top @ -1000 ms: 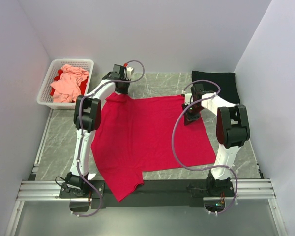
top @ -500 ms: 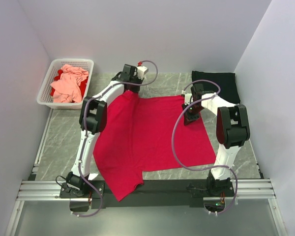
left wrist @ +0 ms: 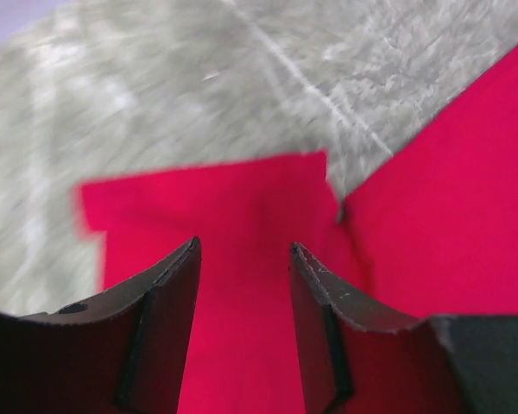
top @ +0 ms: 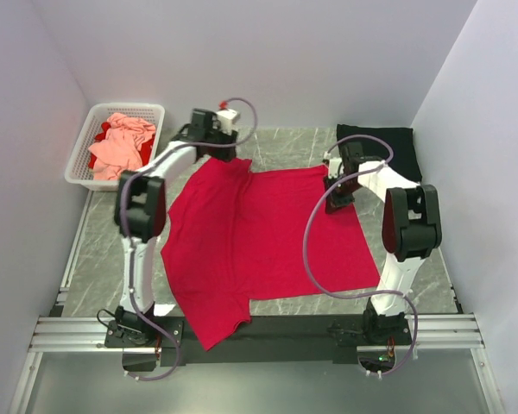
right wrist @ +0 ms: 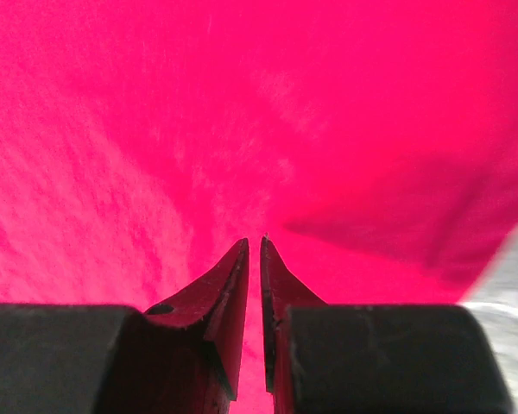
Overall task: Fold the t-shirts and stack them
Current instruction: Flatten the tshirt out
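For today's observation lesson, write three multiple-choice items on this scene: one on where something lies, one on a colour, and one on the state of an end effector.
1. Where does the black t-shirt lie?
A. Draped over a robot arm.
B. At the far right corner of the table.
C. At the near left corner.

2. What colour is the spread t-shirt at the table's middle?
A. Crimson red.
B. Salmon pink.
C. White.

3. How does the left end effector stand?
A. Shut on a sleeve.
B. Open above a red sleeve.
C. Shut on black cloth.

Key:
1 B, the top view shows it folded there.
2 A, every view shows crimson-red cloth.
3 B, the left wrist view shows a clear gap between the fingers, with the sleeve beneath.
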